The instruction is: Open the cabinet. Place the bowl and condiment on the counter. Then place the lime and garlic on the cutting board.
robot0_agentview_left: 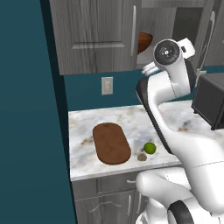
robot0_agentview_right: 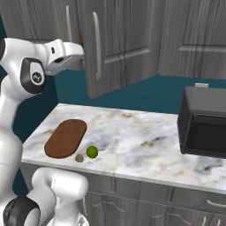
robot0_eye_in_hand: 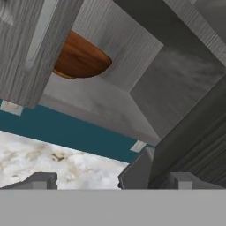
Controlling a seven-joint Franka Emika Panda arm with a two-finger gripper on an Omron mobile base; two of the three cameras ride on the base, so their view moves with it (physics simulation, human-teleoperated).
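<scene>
Spread wide with nothing between them, the jaws of the white arm's two-finger gripper [robot0_eye_in_hand: 112, 180] show as two small grey fingertips [robot0_eye_in_hand: 40, 180] at the bottom of the hand view, pointing up into the tall grey wood-grain wall cabinet [robot0_agentview_left: 94, 35]. One cabinet door stands open, swung out over the counter in the right base view with its slim vertical silver bar handle [robot0_agentview_right: 96, 44] facing the camera; the neighbouring door on the other side is closed.

On the grey shelf [robot0_eye_in_hand: 95, 103] inside sits the wide, round, dark reddish-brown wooden bowl [robot0_eye_in_hand: 79, 57], partly hidden behind the edge of the closed door. In the left base view the same bowl peeks out just beside that door's edge, with the robot's hand raised near the opening. The small yellow squeeze bottle cannot be made out in these pictures.

Below, the white marble-patterned counter [robot0_agentview_left: 131, 116] with beige and grey veining carries the flat, dark brown wooden oval cutting board [robot0_agentview_left: 111, 143], which lies bare. Just beside the board's end, toward the counter's front edge, rests the small bright green round lime [robot0_agentview_left: 150, 148], and the tiny tan-brown garlic bulb [robot0_agentview_left: 141, 157] lies close to it, between lime and board, apart from both. A black boxy microwave [robot0_agentview_right: 204, 128] stands farther along the counter, well apart from the board.
</scene>
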